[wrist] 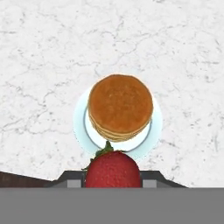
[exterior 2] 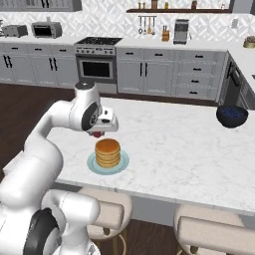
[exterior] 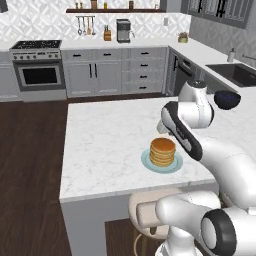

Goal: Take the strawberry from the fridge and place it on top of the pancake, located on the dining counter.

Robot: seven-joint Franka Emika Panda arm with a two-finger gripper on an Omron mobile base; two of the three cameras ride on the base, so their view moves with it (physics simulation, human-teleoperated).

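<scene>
Stack of golden pancakes (exterior: 162, 151) on a pale teal plate (exterior: 147, 163) — near the front edge of the marble dining counter (exterior: 105, 145). White arm bent above it, wrist just beside the stack. Dark blue bowl (exterior: 227, 99) farther right — well apart.

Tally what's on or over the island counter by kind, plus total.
Pancake stack: 1
Teal plate: 1
Strawberry, held in the gripper above the counter: 1
Dark bowl: 1
Total: 4
</scene>
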